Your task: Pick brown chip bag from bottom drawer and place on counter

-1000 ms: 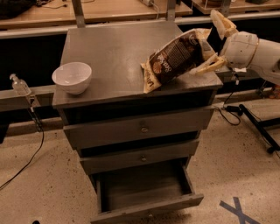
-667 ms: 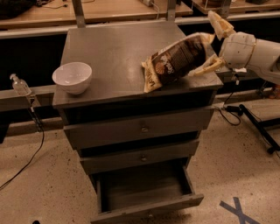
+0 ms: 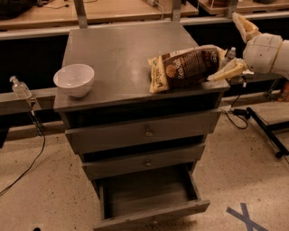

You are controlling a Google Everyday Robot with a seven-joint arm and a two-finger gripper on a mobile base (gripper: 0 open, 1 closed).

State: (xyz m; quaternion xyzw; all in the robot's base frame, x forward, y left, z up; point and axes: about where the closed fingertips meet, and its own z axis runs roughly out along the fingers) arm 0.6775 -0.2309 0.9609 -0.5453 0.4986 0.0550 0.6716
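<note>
The brown chip bag (image 3: 185, 67) lies on its side on the counter (image 3: 117, 49), near the right front corner, with its right end close to the right edge. My gripper (image 3: 237, 48) is open just to the right of the bag, past the counter's right edge. One finger (image 3: 244, 27) points up and the other (image 3: 230, 70) lies by the bag's right end. The bottom drawer (image 3: 149, 194) is pulled out and nothing shows in it.
A white bowl (image 3: 74, 79) stands at the counter's front left. The two upper drawers (image 3: 144, 133) are shut. A long wooden bench (image 3: 113, 9) runs behind. A clear bottle (image 3: 20, 88) stands on the left ledge. Cables (image 3: 262, 126) and a blue tape cross (image 3: 244, 216) lie on the floor.
The bag has gone from tilted up in my gripper to lying flat on the counter. My fingers have drawn back a little to the right.
</note>
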